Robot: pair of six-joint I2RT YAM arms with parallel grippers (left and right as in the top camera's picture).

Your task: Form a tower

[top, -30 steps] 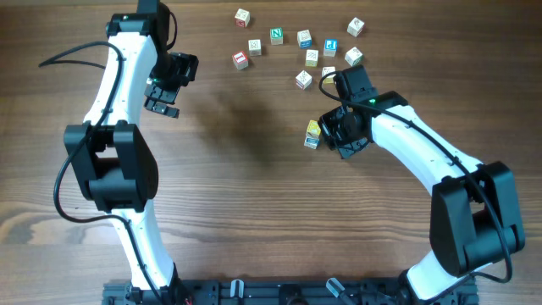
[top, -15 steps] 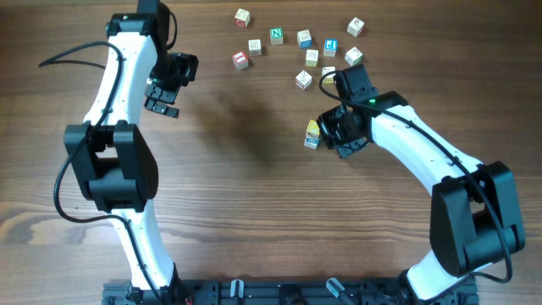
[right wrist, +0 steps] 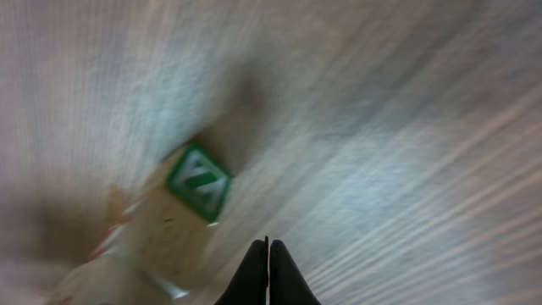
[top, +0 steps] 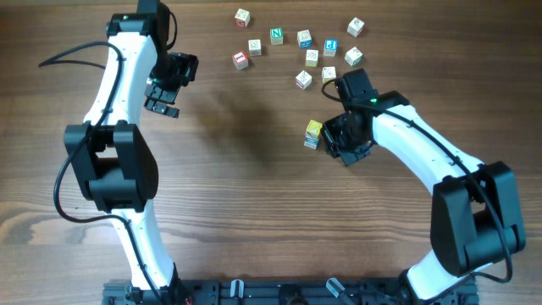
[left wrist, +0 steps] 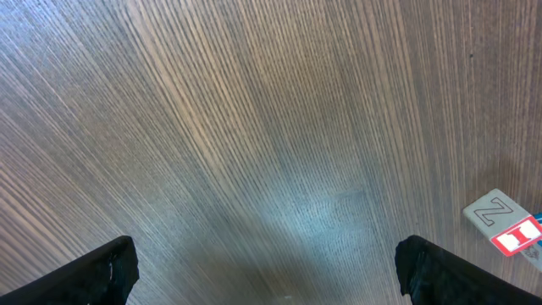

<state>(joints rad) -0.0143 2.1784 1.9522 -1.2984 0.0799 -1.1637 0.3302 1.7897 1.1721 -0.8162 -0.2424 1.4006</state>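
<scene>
Tower: a short stack [top: 312, 134] stands mid-bench with a yellow cube on top. It seems to be two cubes high, but the count cannot be told for sure from above.
Right gripper [top: 329, 137]: it is held just beside the tower, jaws pressed fully together with nothing gripped.
Left gripper [top: 163, 88]: it is held well apart from the tower over bare bench [top: 254, 212], jaws spread wide with nothing between them.
Loose cubes [top: 276, 35]: about eleven are scattered at the far side, none stacked.
Done: only a start is judged to have been made.
Left: most of the cubes are yet to be fetched and stacked.
</scene>
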